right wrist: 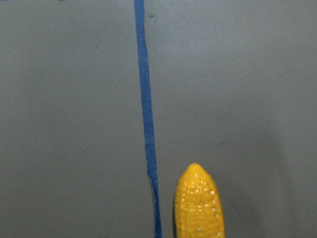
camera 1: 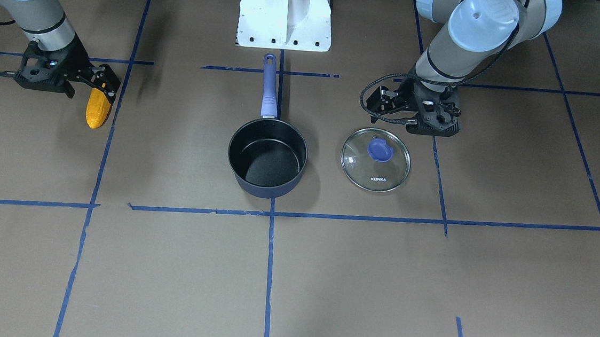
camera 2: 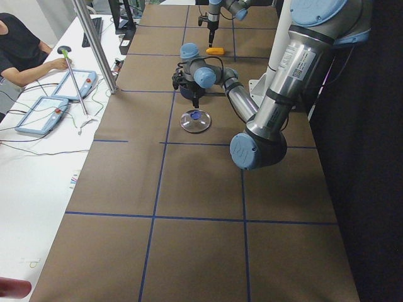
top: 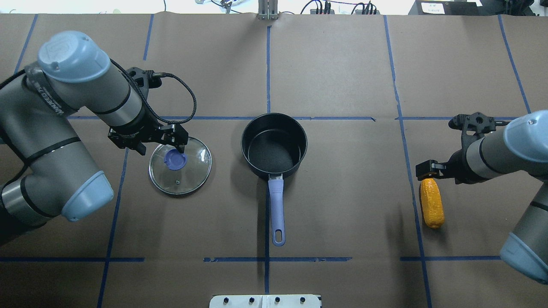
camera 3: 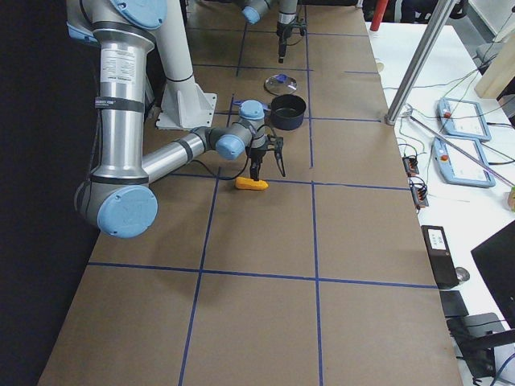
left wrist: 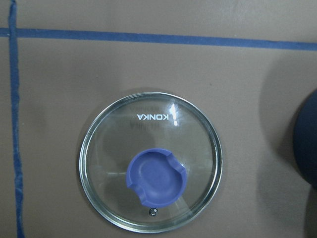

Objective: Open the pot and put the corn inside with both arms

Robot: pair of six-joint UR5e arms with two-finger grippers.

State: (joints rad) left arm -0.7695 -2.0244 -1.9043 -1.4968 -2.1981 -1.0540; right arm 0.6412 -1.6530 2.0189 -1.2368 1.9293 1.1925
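Left to right from the overhead camera, across a table [top: 342, 64] covered in brown paper.

At far left, the left arm [top: 64, 128], bent in over the glass lid [top: 188, 171]. The left gripper [top: 162, 145] high above the blue knob [top: 174, 159], fingers seemingly spread to either side and clamped on nothing. Lid flat on the paper, knob up, set apart from the pot. Parked there, by the look of it, to leave the opening free and stay out of the other arm's path.

At centre, the navy pot [top: 256, 170], uncovered, upright and empty. Lavender handle [top: 276, 205] pointing back toward the white pedestal base [top: 265, 301], probably to keep the pot within reach of both arms. Opening step evidently done.

Just right of a blue tape line [top: 411, 141], the corn [top: 431, 203], on its side on the table, well apart from the pot, not lifted. Over the end farther from the base, the right gripper [top: 428, 171], pointing down, jaws apart (clearest from the side camera) and gripping nothing yet. In the right wrist camera, only the cob's tapered tip at the lower edge, bare paper beyond. Positioned, in all likelihood, for a descent and a pinch across the cob's narrow width.

Left to do: the grasp, the carry to centre, the drop into the pot. One risk: a rounded, bumpy cob, apt to roll or twist if caught too near its end.
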